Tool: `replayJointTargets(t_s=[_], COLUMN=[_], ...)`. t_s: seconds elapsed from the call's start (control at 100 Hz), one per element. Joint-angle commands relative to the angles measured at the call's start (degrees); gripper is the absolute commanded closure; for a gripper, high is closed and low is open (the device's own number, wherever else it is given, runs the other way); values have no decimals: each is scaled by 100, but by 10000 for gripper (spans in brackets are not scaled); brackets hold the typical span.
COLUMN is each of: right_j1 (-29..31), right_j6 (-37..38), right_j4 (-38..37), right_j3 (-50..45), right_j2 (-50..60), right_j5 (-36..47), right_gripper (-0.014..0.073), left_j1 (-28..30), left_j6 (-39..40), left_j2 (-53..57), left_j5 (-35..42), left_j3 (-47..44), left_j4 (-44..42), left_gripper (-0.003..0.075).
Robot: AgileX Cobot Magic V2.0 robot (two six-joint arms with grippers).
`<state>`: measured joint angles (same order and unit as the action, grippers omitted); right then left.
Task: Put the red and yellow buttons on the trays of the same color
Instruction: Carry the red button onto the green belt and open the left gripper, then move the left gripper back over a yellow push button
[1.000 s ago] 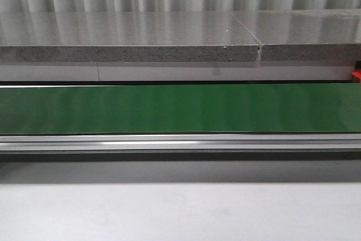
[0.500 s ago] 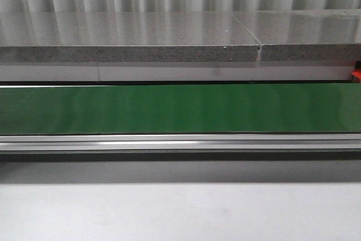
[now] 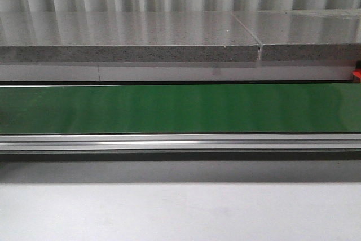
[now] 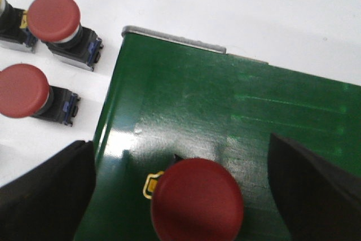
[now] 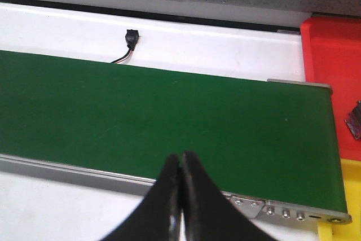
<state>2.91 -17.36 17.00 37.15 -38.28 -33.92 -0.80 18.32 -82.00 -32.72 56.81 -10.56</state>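
Corrugated grey panelling backs the front view, with a speckled stone ledge below it and the green conveyor belt running across the middle of the frame, a metal rail along its near edge and a pale table in the foreground; neither arm shows there. In the left wrist view a red button sits on the belt at the bottom centre of the frame, between the left gripper fingers, which stand wide apart at the lower left and lower right corners and do not touch it. Two more red buttons lie on the white surface off the belt's end: one at the upper left and one at the middle left, each on a dark base. In the right wrist view the right gripper at the bottom centre has its fingers pressed together with nothing between them, over the belt's near rail. A red tray fills the upper right of that frame beyond the belt's end, and a yellow tray shows at the lower right. A small black connector with wires lies on the white strip past the belt.
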Motion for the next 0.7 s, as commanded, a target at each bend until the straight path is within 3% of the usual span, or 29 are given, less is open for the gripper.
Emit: replayJointTargets(t_s=[0.0, 0.34, 0.69], right_j1=[-14, -14, -14], right_j6=[-59, -59, -59], right_j4=[86, 86, 86], right_j3=[142, 142, 142], right_j2=[36, 36, 36], right_j5=[332, 332, 332], right_gripper=[661, 661, 661], left_j1=[-33, 69, 938], left_j6=[-9, -18, 32], left_j2=[299, 746, 844], left_j5=[178, 158, -227], left_j3=[285, 598, 506], left_j4=[21, 9, 9], left_gripper=[137, 158, 158])
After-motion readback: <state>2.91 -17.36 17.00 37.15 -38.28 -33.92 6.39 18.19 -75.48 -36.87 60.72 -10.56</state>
